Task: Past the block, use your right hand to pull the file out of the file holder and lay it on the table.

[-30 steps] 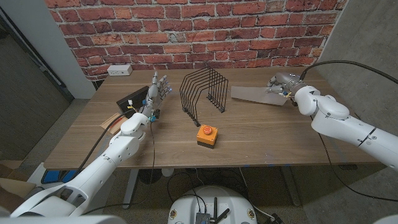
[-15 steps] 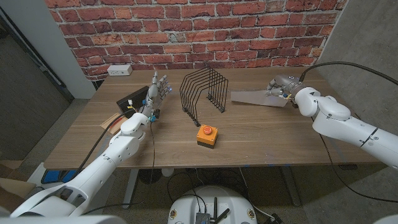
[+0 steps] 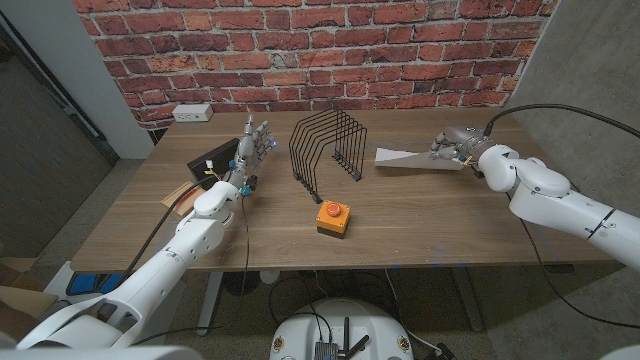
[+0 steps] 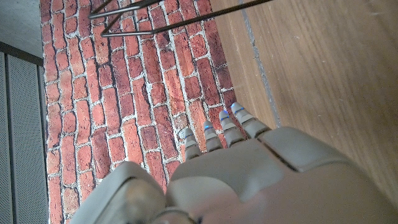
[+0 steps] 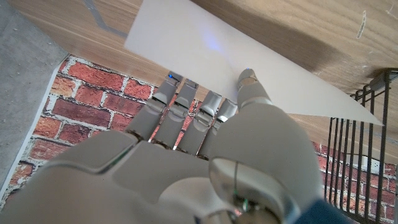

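Wooden table [image 3: 420,225], black wire file holder [image 3: 328,147] as landmark, orange-topped block [image 3: 333,217] just in front of it. Right of the holder, well clear of its slots: thin, pale, stiff-looking file [image 3: 408,157], long axis pointing back toward the holder, far end pinched in right hand [image 3: 455,146], probably slightly above the wood. Left of the holder, left hand [image 3: 252,146] upright, fingers spread, empty.

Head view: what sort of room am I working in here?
Probably an office or lab: a wooden table against a brick wall, with a wire file holder and a white power strip.
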Motion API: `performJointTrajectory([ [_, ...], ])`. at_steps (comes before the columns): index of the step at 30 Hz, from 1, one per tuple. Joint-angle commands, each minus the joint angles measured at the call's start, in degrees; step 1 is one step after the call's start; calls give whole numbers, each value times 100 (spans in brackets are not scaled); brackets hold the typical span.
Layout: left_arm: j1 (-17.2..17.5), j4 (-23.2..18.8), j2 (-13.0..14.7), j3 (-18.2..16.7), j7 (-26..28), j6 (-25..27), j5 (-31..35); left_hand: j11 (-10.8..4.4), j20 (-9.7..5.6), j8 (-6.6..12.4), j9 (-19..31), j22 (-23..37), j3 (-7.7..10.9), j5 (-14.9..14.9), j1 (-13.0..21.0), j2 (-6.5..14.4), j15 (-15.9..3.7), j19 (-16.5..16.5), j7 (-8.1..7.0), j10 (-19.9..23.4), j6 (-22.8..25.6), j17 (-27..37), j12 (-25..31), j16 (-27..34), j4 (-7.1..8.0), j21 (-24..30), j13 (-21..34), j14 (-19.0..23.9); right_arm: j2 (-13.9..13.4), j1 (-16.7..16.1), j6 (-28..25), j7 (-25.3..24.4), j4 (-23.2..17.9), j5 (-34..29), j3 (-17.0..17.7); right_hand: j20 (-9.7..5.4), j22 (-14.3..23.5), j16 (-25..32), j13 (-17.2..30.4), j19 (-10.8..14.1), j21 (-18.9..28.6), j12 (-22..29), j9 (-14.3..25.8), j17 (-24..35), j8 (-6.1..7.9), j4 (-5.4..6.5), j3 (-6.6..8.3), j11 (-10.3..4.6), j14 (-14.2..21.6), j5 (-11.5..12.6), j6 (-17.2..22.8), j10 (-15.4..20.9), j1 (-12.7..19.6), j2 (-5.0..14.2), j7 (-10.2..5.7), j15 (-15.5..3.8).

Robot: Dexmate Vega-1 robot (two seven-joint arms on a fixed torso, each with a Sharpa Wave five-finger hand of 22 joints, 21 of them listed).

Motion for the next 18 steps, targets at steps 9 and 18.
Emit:
performJointTrajectory([
  [9, -1, 13, -7, 7, 1, -5, 6, -35, -7, 35, 18, 32, -39, 12, -21, 70, -5, 47, -32, 5, -6, 18, 46, 36, 7, 46, 18, 47, -202, -301, 420, -128, 374, 65, 180, -598, -7, -39, 22, -35, -26, -19, 14, 31, -46, -11, -24, 14, -122, 19, -58, -131, 32, -67, -25, -631],
  [18, 0, 7, -1, 2, -1, 1, 1, -31, -5, 34, 18, 33, -40, 12, -21, 70, -4, 47, -32, 3, -9, 18, 45, 39, 7, 47, 18, 54, -270, -382, 543, -70, 350, 83, 202, -560, -9, -31, 30, -44, -36, -25, 14, 47, -83, -4, -64, 19, -205, 19, -128, -220, 23, -109, -14, -623],
])
